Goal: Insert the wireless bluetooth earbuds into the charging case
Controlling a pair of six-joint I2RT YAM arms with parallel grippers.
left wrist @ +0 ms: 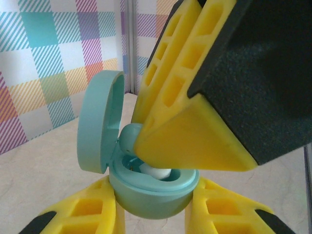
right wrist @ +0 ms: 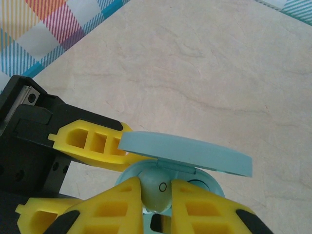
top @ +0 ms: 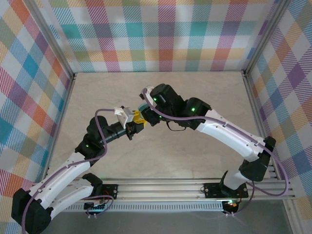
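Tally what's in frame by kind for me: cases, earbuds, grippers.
Charging case: 1, lid open, held in the left gripper
Earbud: 1, pinched in the right gripper at the case's rim
Grippers: 2
Total: 4
A white bit inside the case is too hidden to count.

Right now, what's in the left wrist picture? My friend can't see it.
A teal charging case, lid flipped open, is clamped between the yellow fingers of the left end effector at the bottom. From the upper right, the big yellow fingers of the right end effector hold a small teal earbud at the case's opening.
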